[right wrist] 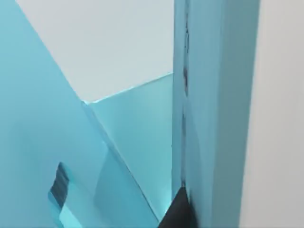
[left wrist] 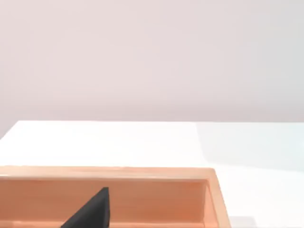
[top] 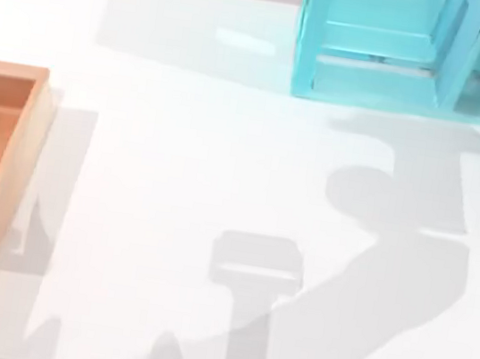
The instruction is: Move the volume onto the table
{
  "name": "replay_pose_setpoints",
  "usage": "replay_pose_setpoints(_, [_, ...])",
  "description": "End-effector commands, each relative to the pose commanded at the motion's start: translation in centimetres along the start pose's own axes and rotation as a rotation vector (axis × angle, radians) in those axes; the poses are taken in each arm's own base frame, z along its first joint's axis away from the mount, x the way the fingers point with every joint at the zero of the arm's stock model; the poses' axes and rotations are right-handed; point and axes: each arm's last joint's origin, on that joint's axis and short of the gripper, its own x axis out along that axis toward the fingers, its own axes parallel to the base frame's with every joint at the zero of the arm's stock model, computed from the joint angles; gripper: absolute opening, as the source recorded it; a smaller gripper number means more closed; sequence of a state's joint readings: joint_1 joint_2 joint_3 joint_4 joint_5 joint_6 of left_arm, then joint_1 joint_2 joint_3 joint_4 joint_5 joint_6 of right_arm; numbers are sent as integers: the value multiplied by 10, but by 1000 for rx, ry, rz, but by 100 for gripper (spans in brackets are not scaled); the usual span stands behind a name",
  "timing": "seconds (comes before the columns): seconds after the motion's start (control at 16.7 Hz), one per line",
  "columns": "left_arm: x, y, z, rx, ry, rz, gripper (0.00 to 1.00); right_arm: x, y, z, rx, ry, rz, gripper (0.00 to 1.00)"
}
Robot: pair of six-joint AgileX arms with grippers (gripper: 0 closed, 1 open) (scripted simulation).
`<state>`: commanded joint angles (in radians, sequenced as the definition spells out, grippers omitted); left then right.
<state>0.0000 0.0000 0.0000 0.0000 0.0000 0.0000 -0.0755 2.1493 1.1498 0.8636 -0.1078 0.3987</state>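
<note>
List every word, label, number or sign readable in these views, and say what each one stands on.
None can be read: the cyan shelf unit, the wooden tray and the white table are all plain, with no lettering, labels or numbers on any surface that shows.

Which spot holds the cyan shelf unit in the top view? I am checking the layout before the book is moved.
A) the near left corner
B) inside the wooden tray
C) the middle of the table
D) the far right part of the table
D: the cyan shelf unit stands at the far edge of the table, right of centre, while the wooden tray sits at the left edge.
</note>
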Motion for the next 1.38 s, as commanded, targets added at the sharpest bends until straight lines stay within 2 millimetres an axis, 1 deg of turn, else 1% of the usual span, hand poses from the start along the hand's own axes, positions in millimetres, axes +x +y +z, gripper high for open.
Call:
replay_pose_setpoints(0.18, [0,0,0,0,0,0,100,-39,19,41,-3,2,0,0])
replay_pose_setpoints(0.3, [0,0,0,0,0,0,100,-73,32,65,-5,1,2,0])
replay_pose_setpoints(0.42, [0,0,0,0,0,0,100,-109,44,84,-5,-6,6,0])
replay_pose_setpoints(0.54, [0,0,0,0,0,0,100,-142,53,96,-5,-13,12,0])
replay_pose_setpoints(0.6, [0,0,0,0,0,0,100,-157,56,100,-4,-14,13,0])
replay_pose_setpoints(0.72, [0,0,0,0,0,0,100,-178,59,101,-2,-8,13,0])
replay_pose_setpoints(0.84, [0,0,0,0,0,0,100,-190,60,101,0,-3,13,0])
replay_pose_setpoints(0.96, [0,0,0,0,0,0,100,-193,61,101,1,-2,13,0])
replay_pose_setpoints(1.2, [0,0,0,0,0,0,100,-192,61,99,0,4,14,0])
replay_pose_setpoints(1.32, [0,0,0,0,0,0,100,-186,68,97,-37,4,19,0])
replay_pose_setpoints(1.38, [0,0,0,0,0,0,100,-180,75,93,-74,7,23,0])
